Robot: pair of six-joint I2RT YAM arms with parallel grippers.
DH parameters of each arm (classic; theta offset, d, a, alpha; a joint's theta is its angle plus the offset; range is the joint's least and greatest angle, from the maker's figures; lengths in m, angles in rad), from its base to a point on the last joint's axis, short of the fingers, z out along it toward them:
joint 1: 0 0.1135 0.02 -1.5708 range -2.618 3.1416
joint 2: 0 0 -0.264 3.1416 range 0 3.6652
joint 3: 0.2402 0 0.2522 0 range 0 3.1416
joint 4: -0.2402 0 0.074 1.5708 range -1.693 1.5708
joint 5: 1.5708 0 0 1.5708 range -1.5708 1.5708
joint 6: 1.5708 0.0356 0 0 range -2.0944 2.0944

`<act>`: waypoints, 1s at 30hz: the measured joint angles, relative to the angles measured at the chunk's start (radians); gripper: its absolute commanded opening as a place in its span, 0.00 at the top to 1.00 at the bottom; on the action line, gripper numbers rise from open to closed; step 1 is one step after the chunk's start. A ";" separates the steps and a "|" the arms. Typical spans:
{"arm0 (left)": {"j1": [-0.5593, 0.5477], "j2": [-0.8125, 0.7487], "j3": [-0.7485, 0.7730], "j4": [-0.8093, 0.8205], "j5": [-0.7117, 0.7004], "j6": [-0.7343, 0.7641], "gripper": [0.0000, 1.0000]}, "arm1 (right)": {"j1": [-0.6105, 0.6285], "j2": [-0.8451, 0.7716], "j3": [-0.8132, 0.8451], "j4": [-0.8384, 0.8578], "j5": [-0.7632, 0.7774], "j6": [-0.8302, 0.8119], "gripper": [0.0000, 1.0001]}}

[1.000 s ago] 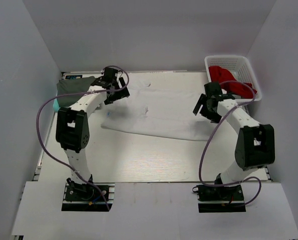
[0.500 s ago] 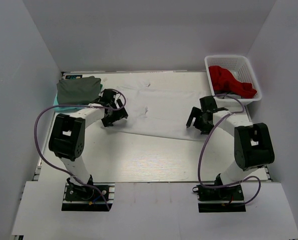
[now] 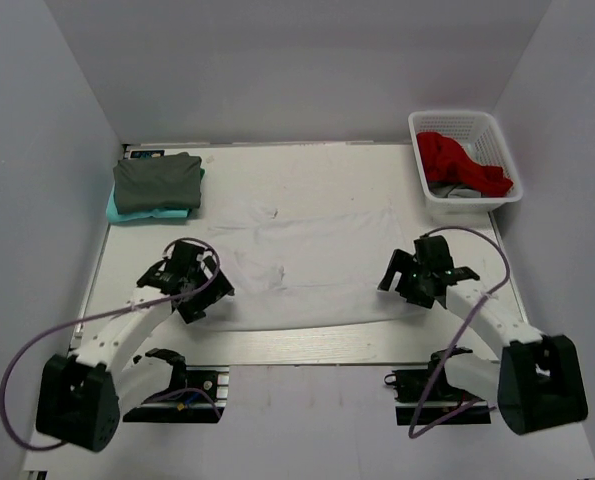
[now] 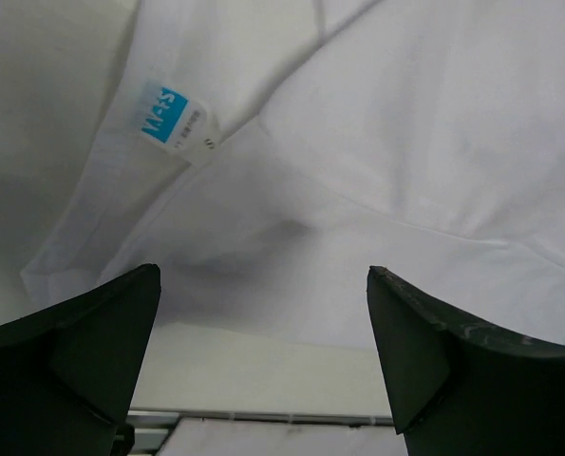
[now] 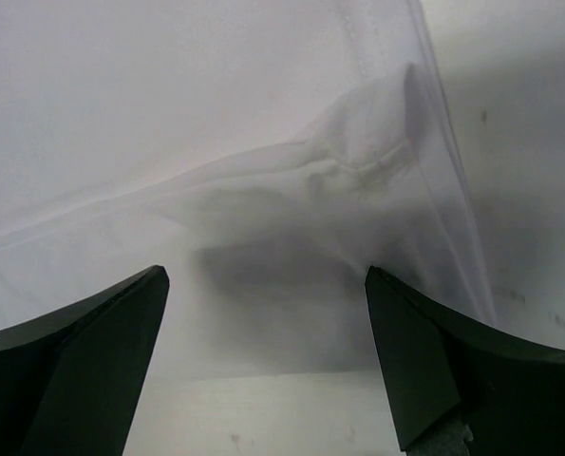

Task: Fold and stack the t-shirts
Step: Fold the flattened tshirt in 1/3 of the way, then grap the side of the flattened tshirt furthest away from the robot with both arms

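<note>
Left gripper (image 4: pixel 263 274) and right gripper (image 5: pixel 266 272) both hang with jaws spread wide over the near corners of the white t-shirt (image 3: pixel 297 265), which we see spread on the worktop (image 3: pixel 357 165). Far left, the folded dark grey t-shirt (image 3: pixel 157 180) sits on the teal t-shirt (image 3: pixel 127 213); the far-right white basket (image 3: pixel 455 115) holds red cloth (image 3: pixel 455 158).
</note>
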 measured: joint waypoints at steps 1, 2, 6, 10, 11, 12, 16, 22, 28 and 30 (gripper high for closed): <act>0.000 -0.064 -0.005 -0.041 0.008 -0.005 0.00 | 0.005 -0.053 -0.019 -0.035 -0.012 -0.002 0.10; 0.000 -0.129 -0.003 -0.066 0.012 -0.008 0.00 | 0.007 -0.103 -0.028 -0.072 -0.020 -0.005 0.10; 0.000 -0.272 0.089 -0.060 0.008 0.010 0.00 | 0.013 -0.241 0.028 -0.144 -0.039 -0.031 0.10; 0.003 -0.149 0.253 -0.003 -0.019 0.043 0.00 | 0.012 -0.230 0.134 -0.092 -0.043 -0.057 0.10; 0.007 -0.081 0.303 0.023 -0.026 0.058 0.00 | 0.012 -0.213 0.160 -0.069 -0.045 -0.061 0.10; 0.010 -0.006 0.352 0.044 -0.039 0.074 0.00 | 0.012 -0.196 0.178 -0.051 -0.044 -0.063 0.10; 0.014 0.350 0.597 0.064 -0.135 0.134 0.00 | 0.012 -0.060 0.277 -0.016 -0.017 -0.069 0.10; 0.031 0.802 1.030 0.037 -0.257 0.211 0.00 | 0.010 0.141 0.394 -0.005 0.095 -0.082 0.10; 0.055 1.041 1.255 0.000 -0.295 0.266 0.07 | 0.006 0.264 0.475 0.006 0.211 -0.082 0.10; 0.062 1.083 1.276 -0.007 -0.292 0.279 0.12 | 0.005 0.286 0.476 0.012 0.231 -0.082 0.10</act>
